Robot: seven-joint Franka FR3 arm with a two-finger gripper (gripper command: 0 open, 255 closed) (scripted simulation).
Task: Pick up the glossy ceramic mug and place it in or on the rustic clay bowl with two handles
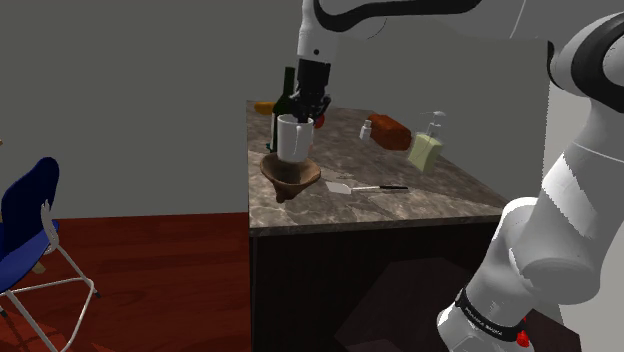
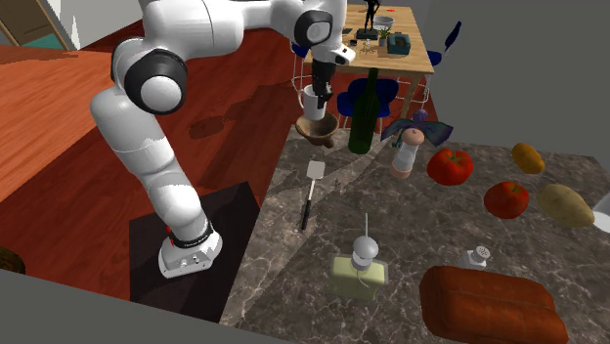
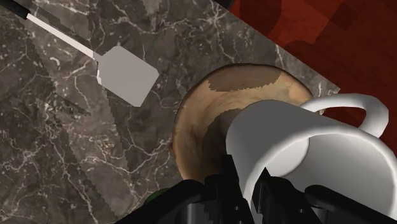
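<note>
The shoulder view was dim and grey, while the robot arm cast a jagged shadow across the brighter counter (image 3: 63, 172).

The black gripper (image 1: 307, 117) clasps the rim of a white mug (image 1: 292, 141), which hangs upright with its base at the rim of a brown bowl (image 1: 291, 180); whether they touch is unclear. The bowl sits near the left edge of a dark marble counter (image 1: 450, 192). A dark bottle (image 1: 283, 104) stands just behind the mug. A spatula (image 1: 366, 188) lies to the bowl's right.
</note>
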